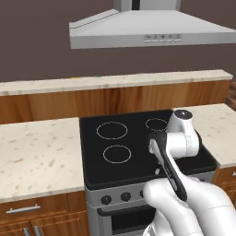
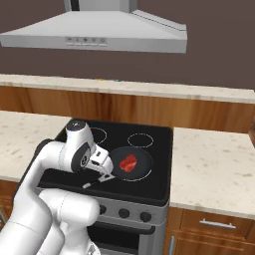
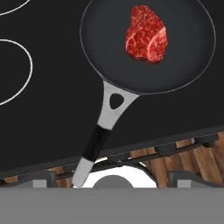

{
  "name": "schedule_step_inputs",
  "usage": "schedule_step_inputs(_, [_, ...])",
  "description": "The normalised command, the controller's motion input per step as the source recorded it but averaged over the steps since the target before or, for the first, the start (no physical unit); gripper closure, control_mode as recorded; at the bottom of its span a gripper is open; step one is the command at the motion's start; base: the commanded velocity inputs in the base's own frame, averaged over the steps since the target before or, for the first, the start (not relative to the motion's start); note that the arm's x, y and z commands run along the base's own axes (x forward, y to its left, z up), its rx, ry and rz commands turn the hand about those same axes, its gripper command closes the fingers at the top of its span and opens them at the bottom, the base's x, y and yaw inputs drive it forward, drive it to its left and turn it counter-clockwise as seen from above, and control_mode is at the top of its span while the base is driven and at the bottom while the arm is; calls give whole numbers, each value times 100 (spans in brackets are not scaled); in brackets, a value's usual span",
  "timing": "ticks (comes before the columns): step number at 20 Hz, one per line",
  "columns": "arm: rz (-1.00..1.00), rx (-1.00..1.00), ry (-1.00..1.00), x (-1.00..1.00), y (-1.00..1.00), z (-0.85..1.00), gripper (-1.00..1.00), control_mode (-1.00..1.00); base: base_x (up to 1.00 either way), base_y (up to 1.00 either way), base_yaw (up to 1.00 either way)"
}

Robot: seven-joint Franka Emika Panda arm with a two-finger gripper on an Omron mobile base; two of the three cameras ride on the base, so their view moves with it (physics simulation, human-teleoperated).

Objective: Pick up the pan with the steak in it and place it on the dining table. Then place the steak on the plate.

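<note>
One pan (image 3: pixel 148 43): on the stove (image 3: pixel 43 113), steak (image 3: pixel 146 34) inside (not lifted yet).
Hand (image 2: pixel 103 167): above the handle (image 3: pixel 97 142) to grab it; fingers apart.

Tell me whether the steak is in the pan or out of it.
In. The steak lies on the pan floor inside its rim, and the pan sits flat on the stovetop.
</note>
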Motion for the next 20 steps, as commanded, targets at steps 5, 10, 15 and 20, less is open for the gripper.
schedule_step_inputs(5, [-12, 0, -8, 26, -1, -41, -100, -100, 0, 0, 0])
schedule_step_inputs(10, [-12, 0, -9, 23, 0, -41, -100, -100, 0, 0, 0])
schedule_step_inputs(15, [-5, 4, -4, 8, 0, -28, -100, -100, 0, 0, 0])
schedule_step_inputs(20, [0, 0, 1, 0, 0, -9, -100, -100, 0, 0, 0])
